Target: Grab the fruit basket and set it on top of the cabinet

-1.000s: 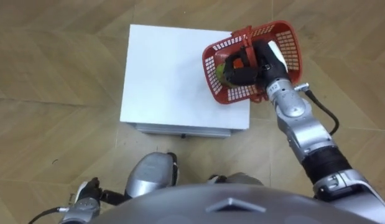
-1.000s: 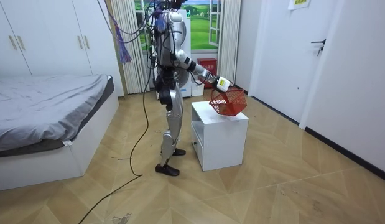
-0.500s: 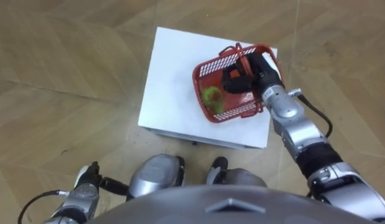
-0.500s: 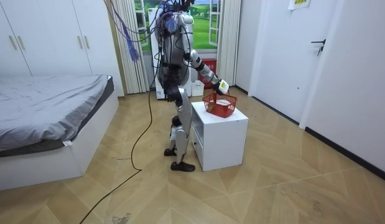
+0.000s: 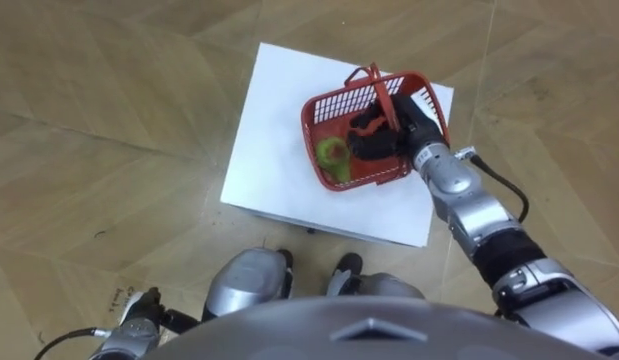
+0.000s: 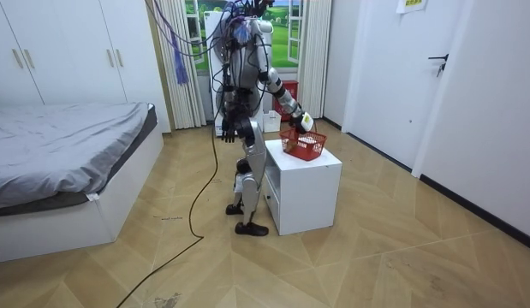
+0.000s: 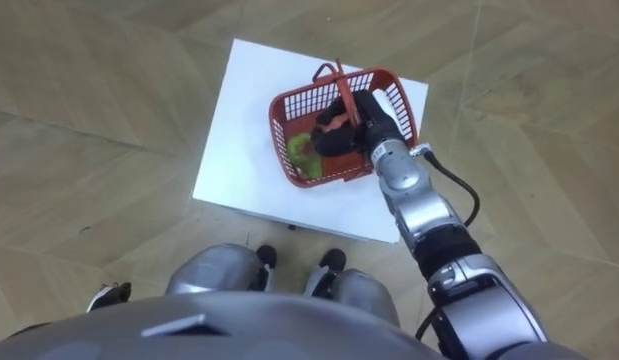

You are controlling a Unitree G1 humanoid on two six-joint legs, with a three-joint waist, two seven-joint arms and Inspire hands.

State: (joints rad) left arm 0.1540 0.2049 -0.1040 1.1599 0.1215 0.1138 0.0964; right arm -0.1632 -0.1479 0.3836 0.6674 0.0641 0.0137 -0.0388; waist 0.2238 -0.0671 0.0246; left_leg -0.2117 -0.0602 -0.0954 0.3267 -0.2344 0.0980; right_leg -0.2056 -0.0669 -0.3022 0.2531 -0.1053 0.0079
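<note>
Fingers (image 5: 365,127) of right hand (image 5: 391,136) clasp fruit basket (image 5: 332,94)

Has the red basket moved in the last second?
Yes. In the room view the red basket has come down from a tilt above the white cabinet and is now level at its top.

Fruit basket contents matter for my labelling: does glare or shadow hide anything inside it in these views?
Left eye view: even light, no glare on the white cabinet; the green fruit reads plainly in the fruit basket, though the dark right hand, curled on its handle, covers part of the inside. Room view: seen from the side, the basket's contents cannot be made out.
</note>
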